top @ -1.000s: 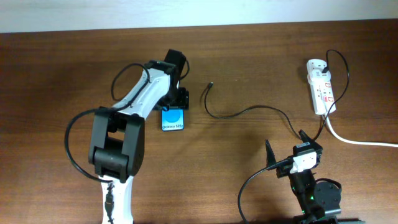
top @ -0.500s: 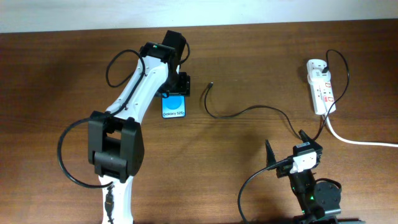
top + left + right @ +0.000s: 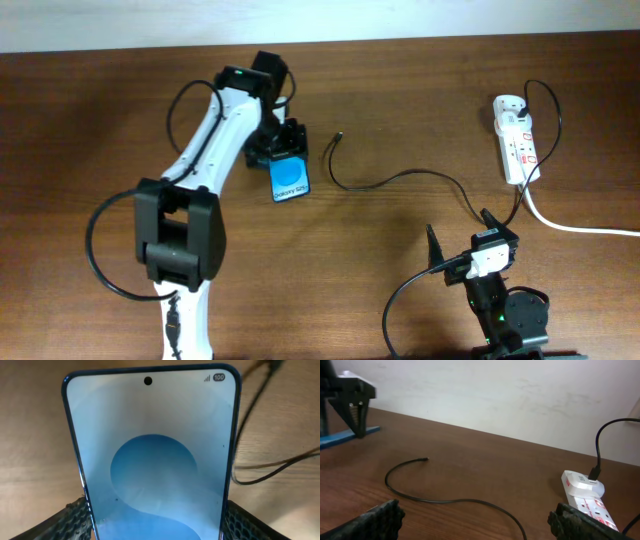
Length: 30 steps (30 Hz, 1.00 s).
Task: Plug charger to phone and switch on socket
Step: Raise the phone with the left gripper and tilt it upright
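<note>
My left gripper (image 3: 283, 148) is shut on the phone (image 3: 289, 180), gripping its two long edges; the blue screen faces up. In the left wrist view the phone (image 3: 155, 450) fills the frame between the fingers (image 3: 156, 527). The charger (image 3: 400, 176) is a thin black cable lying on the table, with its plug tip (image 3: 340, 133) just right of the phone and apart from it. The white socket (image 3: 516, 140) lies at the far right. My right gripper (image 3: 460, 230) is open and empty near the front edge, with the cable (image 3: 445, 500) and the socket (image 3: 585, 495) ahead of it.
A thick white lead (image 3: 580, 228) runs from the socket off the right edge. A black plug (image 3: 524, 100) sits in the socket's far end. The wooden table (image 3: 400, 80) meets a white wall at the back.
My left gripper has swung the phone to the right and turned it slightly, bringing it nearer the cable tip. The right arm, cable and socket have not moved.
</note>
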{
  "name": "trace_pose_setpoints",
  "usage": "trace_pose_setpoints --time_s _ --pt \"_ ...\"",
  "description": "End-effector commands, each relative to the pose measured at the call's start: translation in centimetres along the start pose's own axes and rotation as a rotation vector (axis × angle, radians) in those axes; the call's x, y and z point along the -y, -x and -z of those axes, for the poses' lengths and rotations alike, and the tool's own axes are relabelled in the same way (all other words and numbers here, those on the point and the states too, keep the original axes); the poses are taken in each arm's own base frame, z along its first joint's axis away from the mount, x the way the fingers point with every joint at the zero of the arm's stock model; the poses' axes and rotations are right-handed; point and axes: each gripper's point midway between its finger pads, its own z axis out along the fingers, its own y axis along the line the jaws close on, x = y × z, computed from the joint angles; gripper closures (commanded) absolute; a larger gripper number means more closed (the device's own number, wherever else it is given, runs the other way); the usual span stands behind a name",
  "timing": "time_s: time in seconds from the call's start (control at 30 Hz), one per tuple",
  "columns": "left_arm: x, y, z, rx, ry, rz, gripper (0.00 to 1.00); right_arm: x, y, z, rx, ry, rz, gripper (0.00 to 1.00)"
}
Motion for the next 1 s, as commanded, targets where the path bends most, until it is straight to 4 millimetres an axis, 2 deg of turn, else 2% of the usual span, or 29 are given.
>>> trace_pose_setpoints --time_s 0.0,0.2,0.33,0.43,0.6,0.97 --pt "0.8 0.4 1.5 -0.057 -0.171 0.155 1.0 0.3 -0.2 0.0 -0.002 -0.015 -0.007 0.02" --pt "2.5 -0.3 3.7 -0.211 -0.42 0.351 1.0 0.3 -0.2 0.0 -0.001 -0.015 -0.007 0.02" --pt "3.1 -0.7 5.4 -0.289 -0.544 0.397 1.0 0.3 -0.2 0.0 -0.001 -0.015 -0.007 0.02" --pt "3.0 -1.1 5.8 -0.319 -0.561 0.423 1.0 0.3 -0.2 0.0 -0.001 -0.015 -0.007 0.02" --pt "2.7 -1.8 6.0 -0.395 -0.534 0.58 1.0 0.3 -0.2 0.0 -0.002 -0.015 -0.007 0.02" --pt "4.5 -2.1 7.6 -0.465 -0.656 0.577 1.0 0.3 -0.2 0.0 -0.001 -0.015 -0.007 0.02"
